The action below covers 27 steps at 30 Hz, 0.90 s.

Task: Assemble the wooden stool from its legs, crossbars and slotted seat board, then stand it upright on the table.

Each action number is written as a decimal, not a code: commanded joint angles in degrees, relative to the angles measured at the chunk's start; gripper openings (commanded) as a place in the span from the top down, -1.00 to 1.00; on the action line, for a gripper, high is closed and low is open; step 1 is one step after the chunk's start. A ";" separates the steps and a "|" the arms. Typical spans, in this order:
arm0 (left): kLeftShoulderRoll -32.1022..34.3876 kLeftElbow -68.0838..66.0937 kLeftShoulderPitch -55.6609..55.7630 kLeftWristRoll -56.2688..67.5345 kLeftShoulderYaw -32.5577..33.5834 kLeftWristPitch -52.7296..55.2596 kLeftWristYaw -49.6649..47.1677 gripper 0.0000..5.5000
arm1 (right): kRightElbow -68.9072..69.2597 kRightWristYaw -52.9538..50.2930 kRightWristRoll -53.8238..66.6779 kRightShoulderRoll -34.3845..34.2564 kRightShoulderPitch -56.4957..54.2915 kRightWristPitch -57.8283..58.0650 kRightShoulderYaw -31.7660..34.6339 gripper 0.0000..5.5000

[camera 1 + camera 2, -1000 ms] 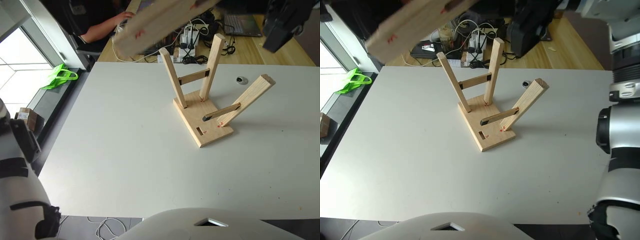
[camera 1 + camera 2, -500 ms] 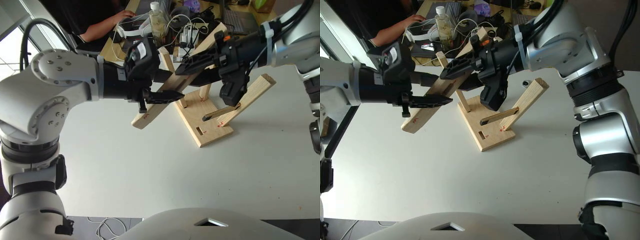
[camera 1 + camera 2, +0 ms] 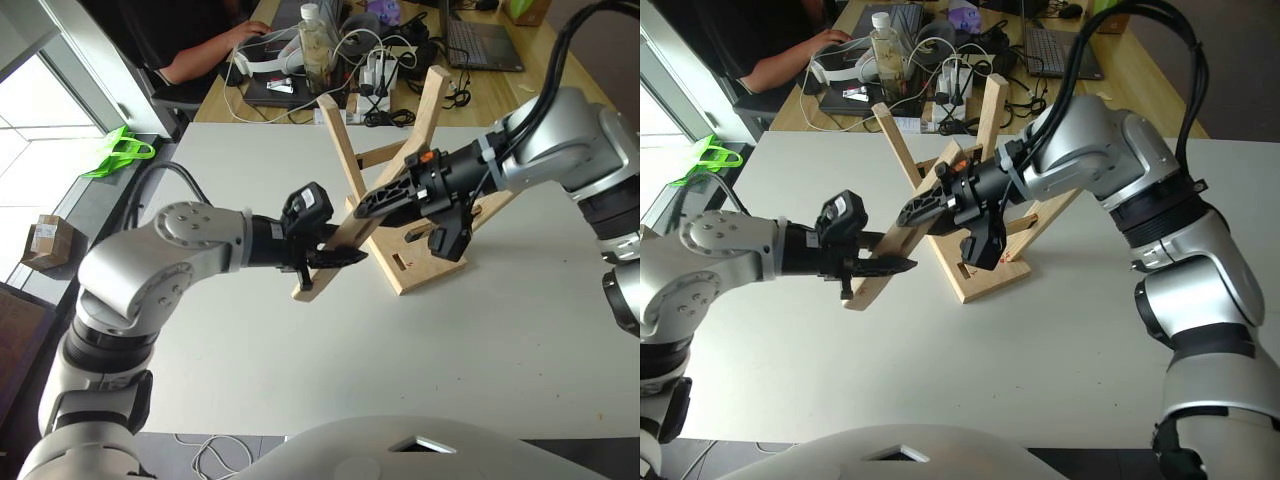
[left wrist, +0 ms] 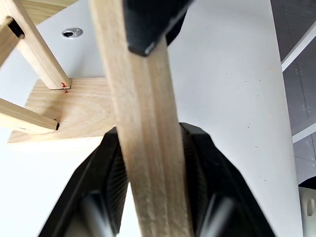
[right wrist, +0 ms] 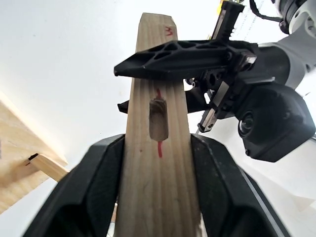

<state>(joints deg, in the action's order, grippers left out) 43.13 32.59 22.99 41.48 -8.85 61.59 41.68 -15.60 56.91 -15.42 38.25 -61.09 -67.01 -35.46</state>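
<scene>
Since half a second ago both arms have come down and drawn in toward the stool. The loose leg [image 3: 869,288] they share sat higher and farther out to the left; now its low end hangs above the table [image 3: 300,380], just beside the seat board [image 3: 428,272].

The left gripper [image 3: 336,258] pinches that leg near its low end, one finger across the upper face and the other beneath. The right gripper [image 3: 384,204] pinches the same leg farther up, its fingers tight on the two sides. Between the two sets of jaws the leg's slot [image 5: 158,117] faces up.

Beyond the right jaws the seat board lies flat on the table, with two upright legs [image 3: 342,150] standing in it, joined by a crossbar [image 3: 382,154]. A third leg [image 3: 1052,212] leans in it beneath the right arm.
</scene>
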 commanded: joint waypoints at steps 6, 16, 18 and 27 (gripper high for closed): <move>-5.83 -1.92 -4.40 -3.40 -1.66 -0.33 -6.39 0.63 | 10.34 4.34 4.16 -3.84 0.33 7.85 -6.87 0.40; -6.64 2.29 -11.88 -2.84 8.51 -4.60 -9.36 0.63 | 14.03 6.26 18.69 2.37 2.81 29.60 5.46 0.40; -6.69 3.52 -14.25 -1.37 12.40 -5.22 -9.46 0.63 | 16.24 6.21 25.08 4.92 4.23 39.16 11.07 0.40; -10.23 10.72 -10.64 6.53 17.63 -6.50 -14.41 0.63 | 28.75 -21.49 23.52 -8.02 15.07 79.39 20.19 0.40</move>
<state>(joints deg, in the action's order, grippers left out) 33.36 42.21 10.93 47.63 9.76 55.26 28.69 9.36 39.01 8.87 33.71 -48.32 7.03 -13.89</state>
